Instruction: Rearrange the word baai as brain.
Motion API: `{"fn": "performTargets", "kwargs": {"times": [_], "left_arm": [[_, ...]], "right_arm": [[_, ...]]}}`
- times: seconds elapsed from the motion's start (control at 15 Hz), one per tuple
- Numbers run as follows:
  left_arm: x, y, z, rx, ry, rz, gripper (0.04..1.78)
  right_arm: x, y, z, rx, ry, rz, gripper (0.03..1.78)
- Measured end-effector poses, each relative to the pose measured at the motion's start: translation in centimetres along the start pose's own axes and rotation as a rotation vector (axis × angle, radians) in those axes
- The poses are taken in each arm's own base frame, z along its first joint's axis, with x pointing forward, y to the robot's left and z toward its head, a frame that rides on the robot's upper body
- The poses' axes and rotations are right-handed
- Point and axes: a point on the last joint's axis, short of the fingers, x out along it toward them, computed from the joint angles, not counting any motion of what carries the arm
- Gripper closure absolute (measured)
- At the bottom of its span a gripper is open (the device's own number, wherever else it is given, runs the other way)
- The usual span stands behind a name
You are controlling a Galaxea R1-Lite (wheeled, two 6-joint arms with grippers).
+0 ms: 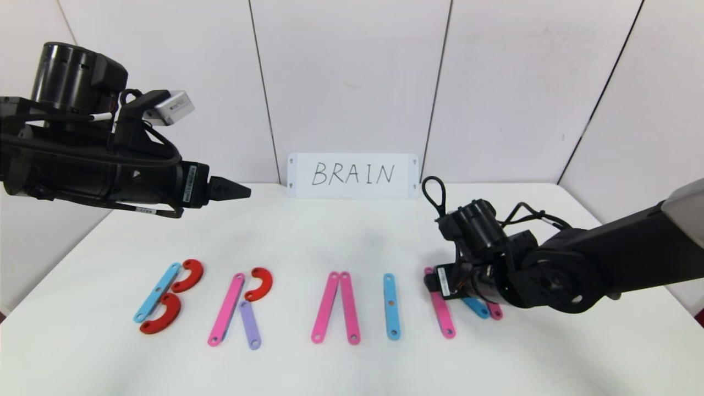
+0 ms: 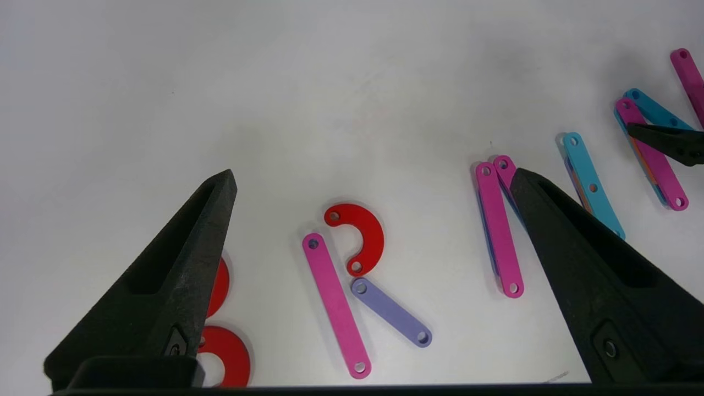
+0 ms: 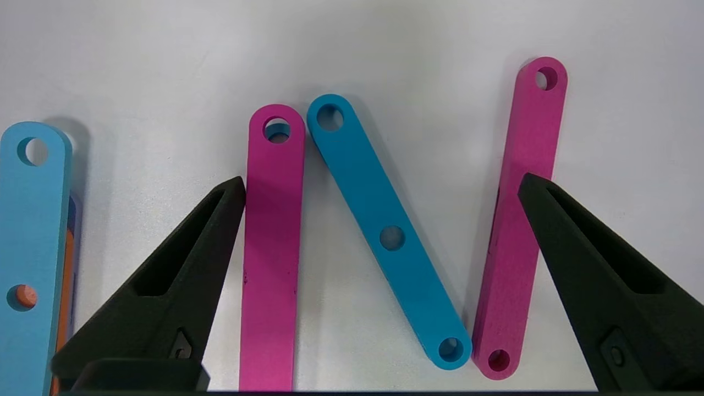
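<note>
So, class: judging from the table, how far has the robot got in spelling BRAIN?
Nearly finished. Done: the B, R, A and I lie in a row below the white card. In hand: the right gripper, open and holding nothing, hangs low over the N, whose two pink uprights and blue diagonal are laid out. Left: the A has no crossbar. The left gripper hangs open above the table.

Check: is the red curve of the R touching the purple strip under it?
Touching. The left wrist view shows the lower end of the red curve meeting the upper end of the purple strip.
</note>
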Motion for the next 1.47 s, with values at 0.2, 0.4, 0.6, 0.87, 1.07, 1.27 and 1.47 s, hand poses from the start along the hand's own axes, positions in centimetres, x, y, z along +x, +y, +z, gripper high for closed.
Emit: {"fn": "performTargets", "kwargs": {"times": [0.2,0.4,0.6,0.87,1.07,1.27,1.47], "left_arm": [[0.0,0.0,0.0,0.0,0.0,0.001,0.08],[0.0,0.0,0.0,0.001,-0.002,0.002,0.08],[-0.1,0.1,0.1,-0.004,-0.007,0.013,0.08],[-1.3,-0.2,-0.5,-0.004,-0.011,0.015,0.08],[-3.4,-0.6,-2.5,-0.004,-0.002,0.022,0.08],[-6.9,-1.3,-5.1,-0.003,-0.028,0.04,0.08],[-11.5,-2.3,-8.7,0.011,-0.1,0.049,0.08]], "right_arm": [[-0.3,-0.4,0.3,0.01,-0.011,-0.002,0.08],[-1.2,-1.1,1.0,0.036,-0.042,0.014,0.08],[-2.4,-2.6,2.0,0.082,-0.075,0.031,0.08],[-5.2,-5.0,1.9,0.121,-0.103,0.1,0.08],[-8.3,-6.4,0.7,0.116,-0.142,0.118,0.08],[-12.0,-7.8,-1.6,0.103,-0.197,0.144,0.08],[-15.9,-9.5,-5.0,0.077,-0.27,0.166,0.08]]}}
